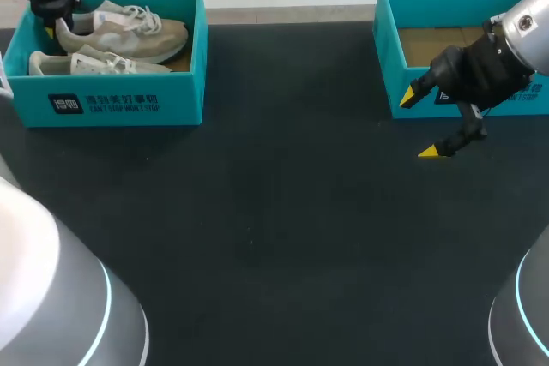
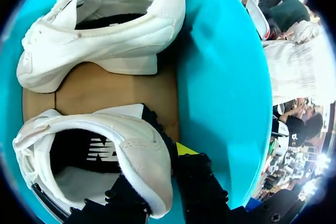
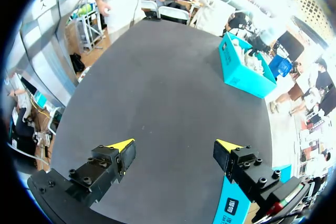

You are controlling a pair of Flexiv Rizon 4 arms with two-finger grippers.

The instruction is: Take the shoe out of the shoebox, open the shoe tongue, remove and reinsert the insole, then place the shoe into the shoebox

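Both shoes [image 1: 129, 33] inside far-left shoebox [image 1: 120, 105]

A teal shoebox [image 1: 129, 100] sat at the counter's [image 1: 274, 212] far left, holding a rear shoe [image 1: 129, 32] and a front shoe [image 1: 94, 63]. The left gripper [image 1: 53, 19] stood at the rear shoe's heel. The right gripper [image 1: 417, 124], jaws apart, hung before a second teal box [image 1: 388, 49].

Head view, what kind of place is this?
Probably a robot test bench, not a shop: a dark table, a teal shoebox holding two pale sneakers, a second shoebox, and my right gripper hanging open.
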